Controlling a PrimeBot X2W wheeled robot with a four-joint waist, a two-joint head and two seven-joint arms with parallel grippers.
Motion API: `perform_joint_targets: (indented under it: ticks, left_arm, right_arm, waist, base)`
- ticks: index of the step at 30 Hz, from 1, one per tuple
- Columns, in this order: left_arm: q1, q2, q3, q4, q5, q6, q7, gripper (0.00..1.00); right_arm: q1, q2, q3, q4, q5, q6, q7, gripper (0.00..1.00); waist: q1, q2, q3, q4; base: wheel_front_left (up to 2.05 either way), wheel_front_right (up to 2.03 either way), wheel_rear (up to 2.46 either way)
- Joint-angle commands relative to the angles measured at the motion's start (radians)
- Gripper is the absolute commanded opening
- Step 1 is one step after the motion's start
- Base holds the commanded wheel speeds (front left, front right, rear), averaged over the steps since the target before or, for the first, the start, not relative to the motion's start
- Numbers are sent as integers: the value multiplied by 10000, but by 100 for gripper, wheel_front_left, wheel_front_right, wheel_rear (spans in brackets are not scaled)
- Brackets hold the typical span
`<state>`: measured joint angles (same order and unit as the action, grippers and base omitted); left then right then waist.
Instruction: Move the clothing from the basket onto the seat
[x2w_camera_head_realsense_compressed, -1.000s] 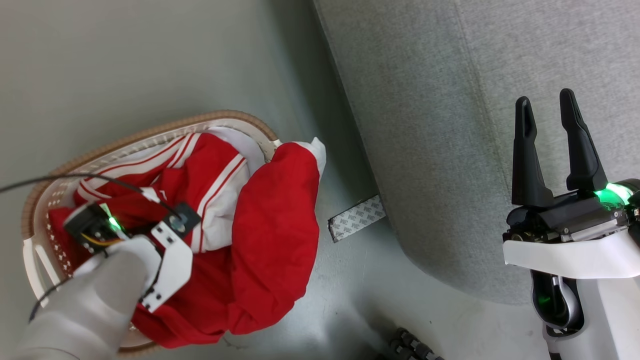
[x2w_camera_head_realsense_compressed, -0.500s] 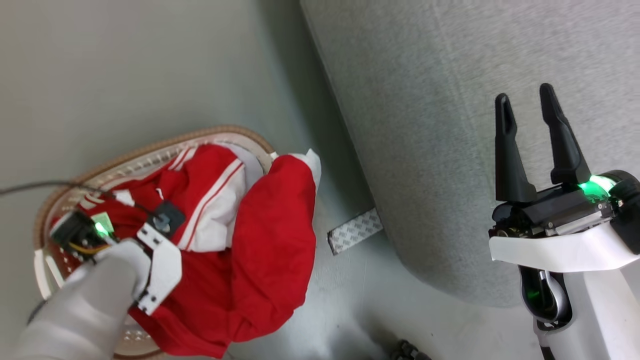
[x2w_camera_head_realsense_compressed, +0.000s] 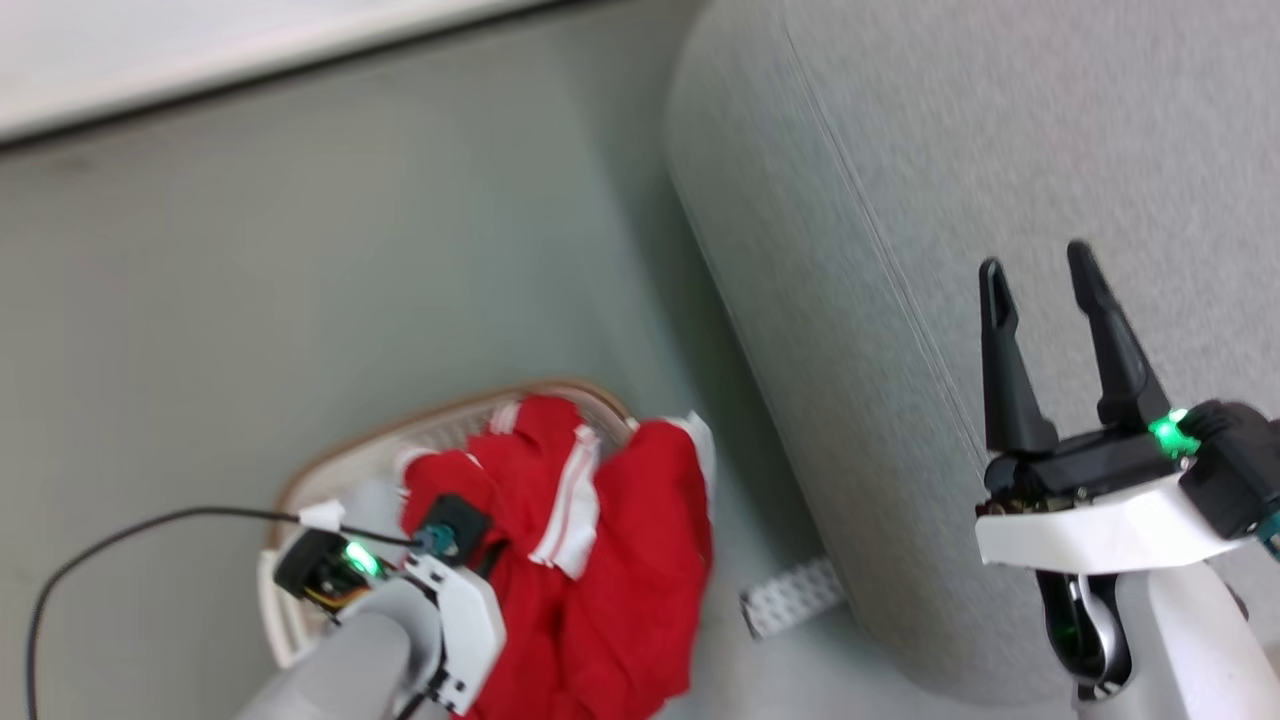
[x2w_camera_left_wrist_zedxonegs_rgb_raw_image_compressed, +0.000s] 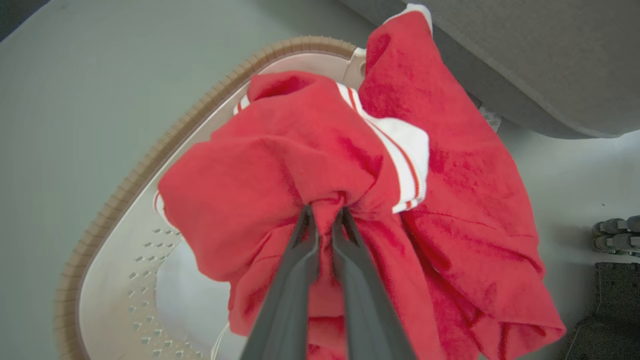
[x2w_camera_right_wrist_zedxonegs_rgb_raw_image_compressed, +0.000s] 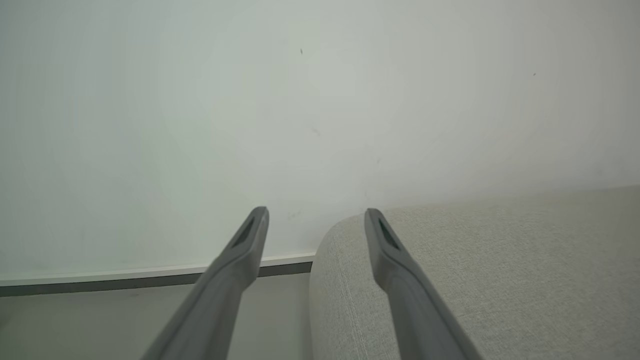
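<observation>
**Left gripper** (x2w_camera_left_wrist_zedxonegs_rgb_raw_image_compressed: 325, 212): the two dark fingers are drawn together and clamped on a bunched fold of the red clothing (x2w_camera_left_wrist_zedxonegs_rgb_raw_image_compressed: 280, 150). The fabric puckers around the grip point at the fingertips.

**Clothing:** the gripped garment is bright red with white striped trim (x2w_camera_left_wrist_zedxonegs_rgb_raw_image_compressed: 407, 165) along one hem. It is gathered into a mound standing above the interior of the laundry basket (x2w_camera_left_wrist_zedxonegs_rgb_raw_image_compressed: 150, 165). A further expanse of red fabric drapes across the basket rim on the side nearest the seat (x2w_camera_left_wrist_zedxonegs_rgb_raw_image_compressed: 525, 60) and hangs outside the basket wall. Whether this is a separate garment cannot be determined.

**Basket:** white plastic with a perforated wall and a brown ribbed rim band. It stands on the grey-green floor (x2w_camera_head_realsense_compressed: 300, 280), near the rounded corner of the seat but apart from it. In the left wrist view, part of the basket bottom is exposed beside the fabric mound.

**Seat:** grey upholstered, with rounded edges. It occupies the upper right of the head view.

**Right gripper** (x2w_camera_head_realsense_compressed: 1040, 270): the fingers are spread apart and free. In the head view it is positioned over the near edge of the seat. In the right wrist view the fingers frame the seat's rounded corner, a pale wall (x2w_camera_right_wrist_zedxonegs_rgb_raw_image_compressed: 250, 100) and a skirting strip (x2w_camera_right_wrist_zedxonegs_rgb_raw_image_compressed: 150, 272).

**Other items:** a black cable (x2w_camera_head_realsense_compressed: 120, 535) runs from the left wrist out over the floor. A patterned white strip (x2w_camera_head_realsense_compressed: 790, 600) lies on the floor at the foot of the seat, between basket and seat.
</observation>
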<state>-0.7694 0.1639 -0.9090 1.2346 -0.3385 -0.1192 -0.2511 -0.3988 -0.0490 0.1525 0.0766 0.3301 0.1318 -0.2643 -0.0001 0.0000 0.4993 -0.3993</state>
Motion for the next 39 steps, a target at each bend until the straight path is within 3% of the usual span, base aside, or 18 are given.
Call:
perform_joint_targets:
  ticks: [1, 12, 21, 31, 39]
  left_arm:
    - [306, -114, 66, -157, -175, -16, -92, 0]
    - [1582, -74, 1028, -2703, -561, 58, -143, 0]
    - [2219, 85, 2105, -5380, -363, -3, -145, 0]
    - [1913, 5, 2936, -7070, -382, -28, -144, 0]
    - [1355, -129, 2574, -7354, -578, -76, 6, 0]
  right_arm:
    - [257, -48, -58, 123, -111, -21, -1, 100]
    - [1077, -468, -132, 477, 59, -21, -1, 100]
    - [1605, -679, -47, 668, 190, -21, -1, 100]
    - [1995, -595, 301, 728, 231, -21, 0, 100]
    - [2381, -501, 149, 378, 193, -21, 3, 100]
  waist:
    - [1, 0, -1320, 959]
    - [1, 0, -3373, 2221]
    - [1, 0, -4326, 3125]
    - [1, 0, -4740, 3666]
    - [1, 0, -4489, 4375]
  base:
    - [0, 0, 0]
    - [0, 0, 0]
    - [0, 0, 0]
    - [0, 0, 0]
    - [0, 0, 0]
